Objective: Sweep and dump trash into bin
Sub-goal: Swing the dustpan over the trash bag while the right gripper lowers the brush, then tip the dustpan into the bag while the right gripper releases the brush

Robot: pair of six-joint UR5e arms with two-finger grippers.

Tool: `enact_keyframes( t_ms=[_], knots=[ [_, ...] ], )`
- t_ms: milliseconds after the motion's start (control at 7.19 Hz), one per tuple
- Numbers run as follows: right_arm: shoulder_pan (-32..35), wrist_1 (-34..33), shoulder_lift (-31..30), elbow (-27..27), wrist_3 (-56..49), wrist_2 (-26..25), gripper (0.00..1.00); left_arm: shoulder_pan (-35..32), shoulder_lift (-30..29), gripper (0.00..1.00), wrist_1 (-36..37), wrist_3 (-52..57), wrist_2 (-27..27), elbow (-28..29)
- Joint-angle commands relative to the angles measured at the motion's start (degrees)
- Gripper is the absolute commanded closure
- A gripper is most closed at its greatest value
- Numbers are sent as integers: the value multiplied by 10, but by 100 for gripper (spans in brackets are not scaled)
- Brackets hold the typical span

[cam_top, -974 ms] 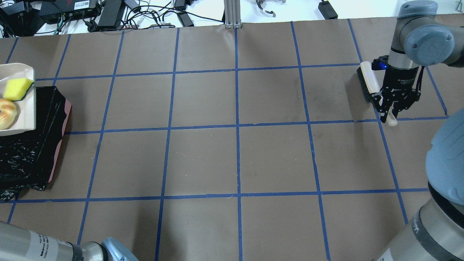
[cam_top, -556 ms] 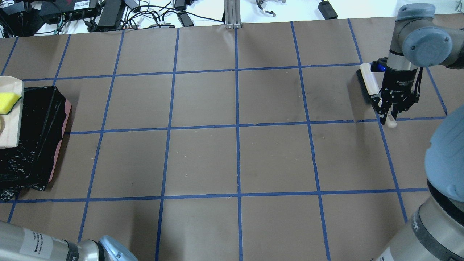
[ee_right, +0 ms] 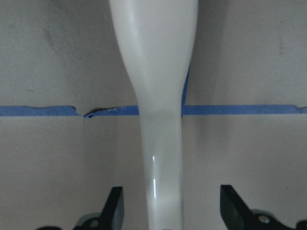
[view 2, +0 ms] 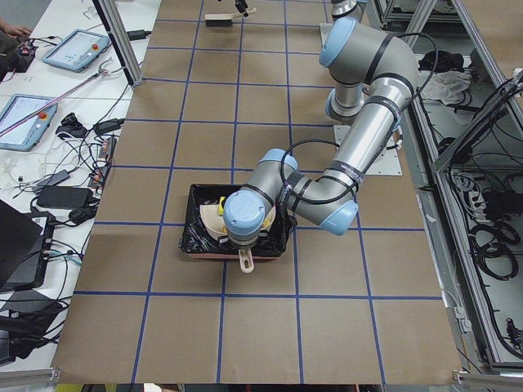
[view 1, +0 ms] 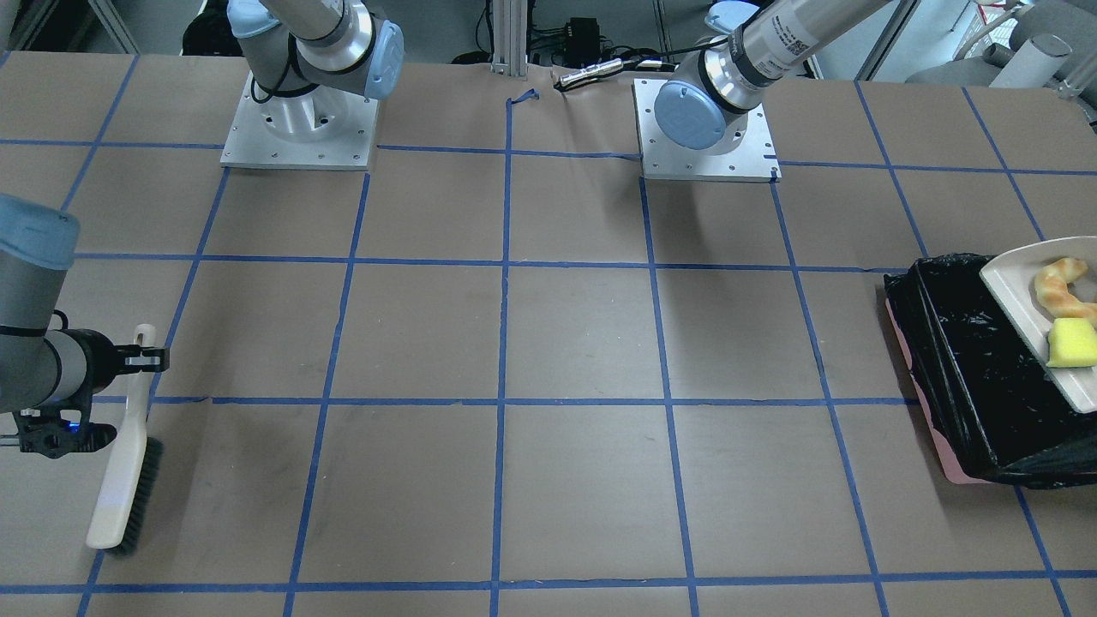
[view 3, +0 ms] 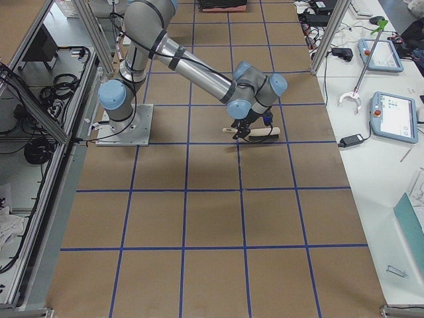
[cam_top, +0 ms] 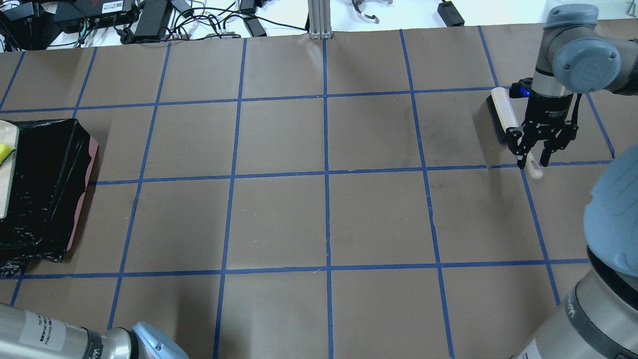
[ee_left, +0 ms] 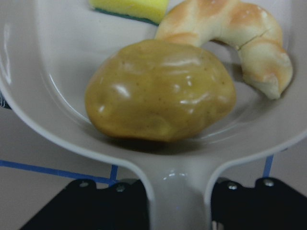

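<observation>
My left gripper point(ee_left: 177, 196) is shut on the handle of the beige dustpan point(ee_left: 62, 57). It holds the pan over the black-lined pink bin point(view 1: 960, 360), which also shows in the overhead view point(cam_top: 45, 189). The pan carries the trash: the glossy potato-like lump point(ee_left: 160, 91), the croissant point(ee_left: 249, 33) and the yellow-and-green sponge point(ee_left: 129, 7). The croissant point(view 1: 1058, 287) and the sponge point(view 1: 1071, 343) also show in the front view. My right gripper point(cam_top: 532, 160) is open, its jaws standing apart on either side of the handle of the beige hand brush point(cam_top: 501, 112). The brush point(ee_right: 158, 72) lies on the table.
Cables and power boxes point(cam_top: 149, 20) and an aluminium post point(cam_top: 316, 20) line the far table edge. The two arm bases point(view 1: 300, 128) point(view 1: 703, 128) stand on the robot's side. Blue tape lines grid the brown table.
The dustpan with the trash has moved left over the bin, almost out of the overhead view. My right gripper has opened off the brush handle, and the brush has settled onto the table.
</observation>
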Motion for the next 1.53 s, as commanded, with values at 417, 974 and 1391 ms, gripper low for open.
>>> enact_keyframes(
  t_ms=[417,974,1391],
  knots=[
    [1,-5,-19,-6,2,1,10,-58,12,100,19,1,107,0],
    [3,22,-183,-7,-5,76,0,-74,17,100,48,9,168,0],
    [39,67,-247,-9,15,116,0,-96,22,100,72,4,194,-1]
  ],
)
